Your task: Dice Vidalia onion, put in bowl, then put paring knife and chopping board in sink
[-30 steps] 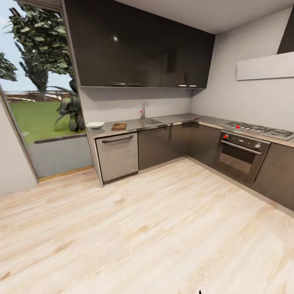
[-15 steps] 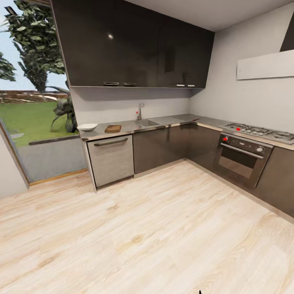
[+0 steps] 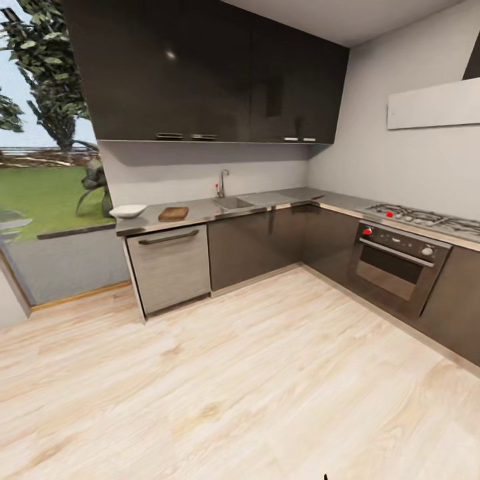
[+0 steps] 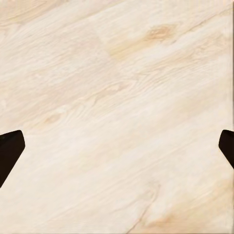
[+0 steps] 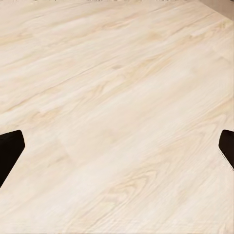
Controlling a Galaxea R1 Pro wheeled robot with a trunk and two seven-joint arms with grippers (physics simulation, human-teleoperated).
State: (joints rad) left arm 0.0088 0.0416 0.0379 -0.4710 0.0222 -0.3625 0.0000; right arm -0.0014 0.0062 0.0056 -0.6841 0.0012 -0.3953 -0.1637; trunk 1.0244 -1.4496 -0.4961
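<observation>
Sink (image 3: 233,202) lies far ahead of both empty, wide-apart jaws: drive in squarely, stopping beside board (image 3: 173,213).

Pale wood floor (image 3: 253,373) spreads across the lower half. A steel dishwasher (image 3: 170,268) sits at ten o'clock, the oven (image 3: 393,267) at three, its hob (image 3: 427,218) above. Dark wall cabinets (image 3: 213,73) hang at twelve; a window (image 3: 40,133) at nine.
</observation>
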